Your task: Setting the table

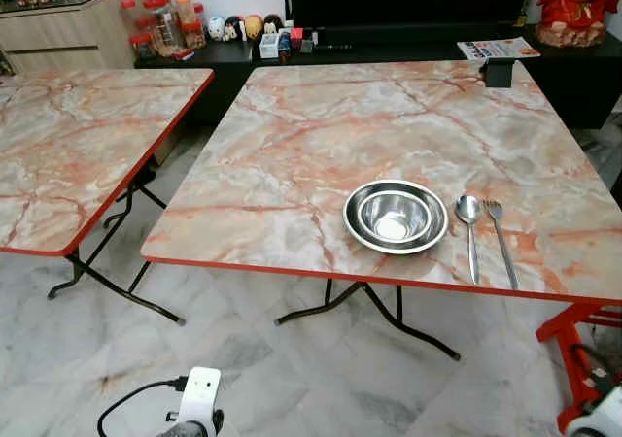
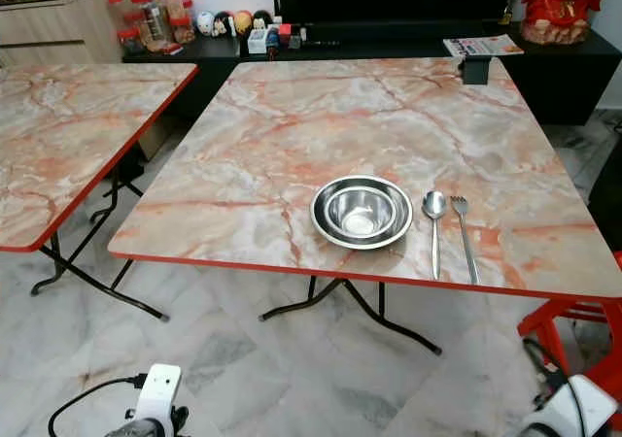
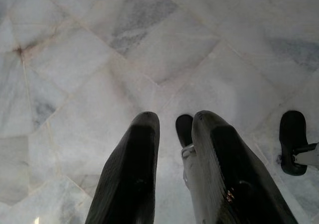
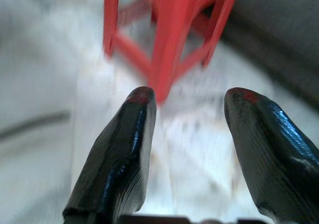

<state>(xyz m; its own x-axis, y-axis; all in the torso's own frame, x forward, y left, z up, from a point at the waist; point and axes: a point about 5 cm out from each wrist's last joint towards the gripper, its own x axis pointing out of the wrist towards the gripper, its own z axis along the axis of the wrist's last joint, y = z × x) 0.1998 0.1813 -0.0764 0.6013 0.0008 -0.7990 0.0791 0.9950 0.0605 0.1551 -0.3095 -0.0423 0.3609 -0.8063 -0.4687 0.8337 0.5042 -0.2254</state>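
Near the front edge of the marble-patterned table (image 1: 321, 136) stands a steel plate (image 1: 356, 202) with a smaller steel bowl (image 1: 394, 217) inside it. Just to its right, a spoon (image 1: 469, 225) and a fork (image 1: 501, 241) lie side by side, handles toward me. Both arms hang low in front of the table: the left arm (image 1: 197, 405) and the right arm (image 2: 573, 413). In the left wrist view, my left gripper (image 3: 174, 119) points at the white floor tiles, its fingers a little apart and holding nothing. My right gripper (image 4: 192, 97) is open and empty above the floor, facing a red stool (image 4: 169, 30).
A second matching table (image 1: 68, 146) stands to the left across a narrow gap. The red stool (image 1: 583, 352) sits under the right front corner. A small black object (image 1: 498, 72) rests on the table's far edge. Behind is a black cabinet (image 1: 408, 39) with jars (image 1: 165, 24) and a magazine (image 1: 496, 49).
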